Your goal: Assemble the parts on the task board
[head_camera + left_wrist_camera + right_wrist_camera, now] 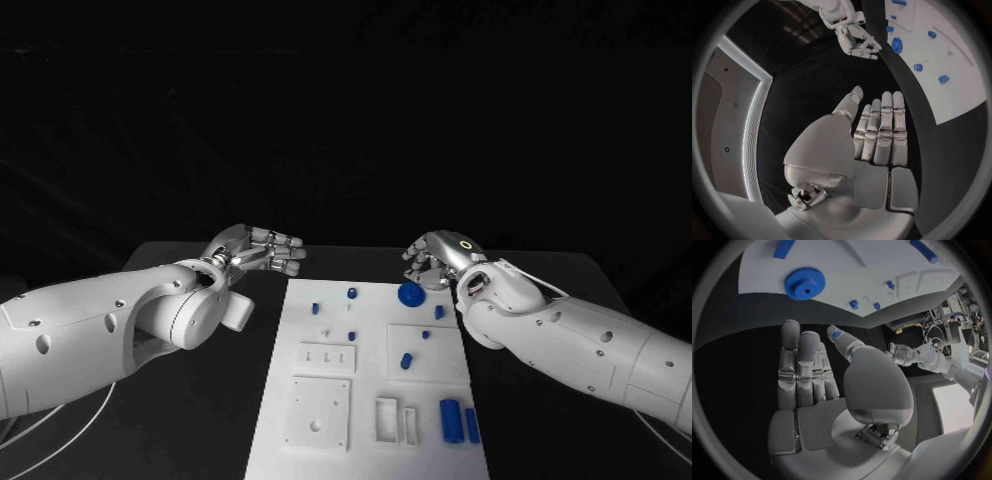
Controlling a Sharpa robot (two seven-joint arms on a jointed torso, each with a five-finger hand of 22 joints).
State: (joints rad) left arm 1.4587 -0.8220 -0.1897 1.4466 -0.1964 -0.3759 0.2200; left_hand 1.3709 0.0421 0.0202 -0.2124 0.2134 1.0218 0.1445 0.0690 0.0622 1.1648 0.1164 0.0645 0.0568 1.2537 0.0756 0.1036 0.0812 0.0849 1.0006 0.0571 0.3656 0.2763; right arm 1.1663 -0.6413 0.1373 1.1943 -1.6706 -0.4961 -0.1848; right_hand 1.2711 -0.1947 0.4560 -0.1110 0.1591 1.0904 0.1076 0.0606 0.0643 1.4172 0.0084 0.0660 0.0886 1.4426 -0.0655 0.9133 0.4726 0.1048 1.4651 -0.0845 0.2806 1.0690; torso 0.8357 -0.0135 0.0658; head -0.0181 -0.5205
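Both hands empty: left hand point(263, 250), right hand point(437, 259); task board point(368, 400) between.

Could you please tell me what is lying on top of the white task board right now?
The task board carries a blue gear and smaller blue parts; both hands hover off it.

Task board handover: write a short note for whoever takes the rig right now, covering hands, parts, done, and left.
Left hand: open, holding nothing, over the black table left of the task board's far end.
Right hand: open, holding nothing, just past the board's far right corner, near the blue gear.
Parts: the gear lies at the far right of the board; small blue pegs are scattered mid-board; two blue cylinders lie side by side near the right edge.
Done: no part is in hand; cannot tell which are seated.
Left: pick up and fit the parts.
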